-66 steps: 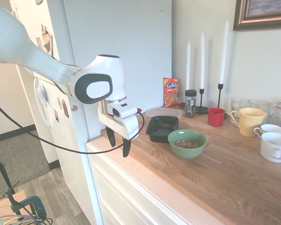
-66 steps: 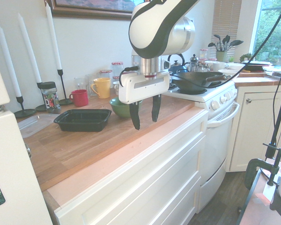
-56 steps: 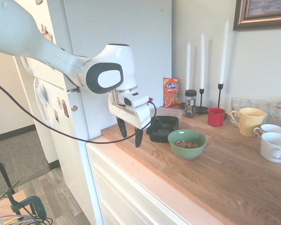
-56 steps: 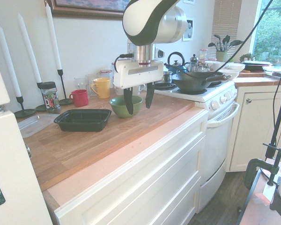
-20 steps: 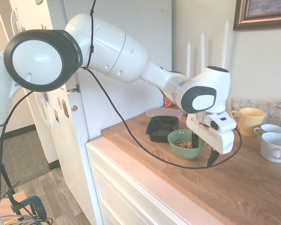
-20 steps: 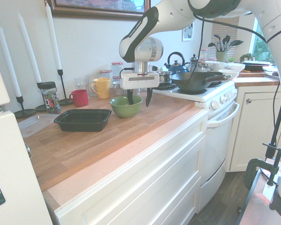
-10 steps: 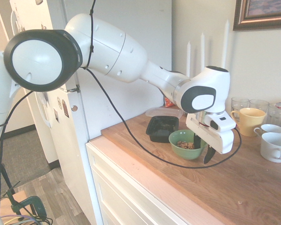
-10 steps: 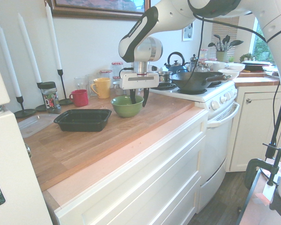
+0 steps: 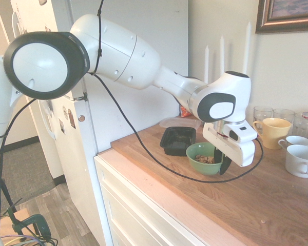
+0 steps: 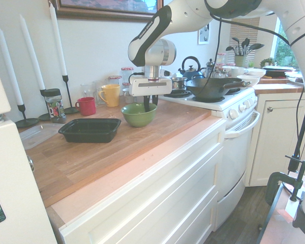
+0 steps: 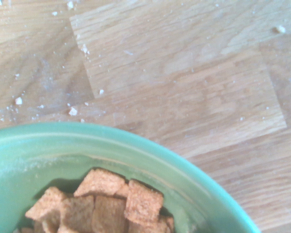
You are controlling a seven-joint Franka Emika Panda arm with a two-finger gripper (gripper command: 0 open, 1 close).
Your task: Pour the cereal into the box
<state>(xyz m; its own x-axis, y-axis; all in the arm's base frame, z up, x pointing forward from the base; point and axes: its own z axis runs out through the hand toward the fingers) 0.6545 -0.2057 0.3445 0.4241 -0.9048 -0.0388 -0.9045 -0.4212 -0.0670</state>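
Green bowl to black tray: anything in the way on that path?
Nothing visible. The green bowl holding the cereal sits right beside the black tray, with only bare wooden counter between them. The gripper is closed on the bowl's rim.

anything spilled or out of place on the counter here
Only small things: pale crumbs lie scattered on the wooden counter beside the green bowl. The cereal is in the bowl, and the black tray sits upright and level.
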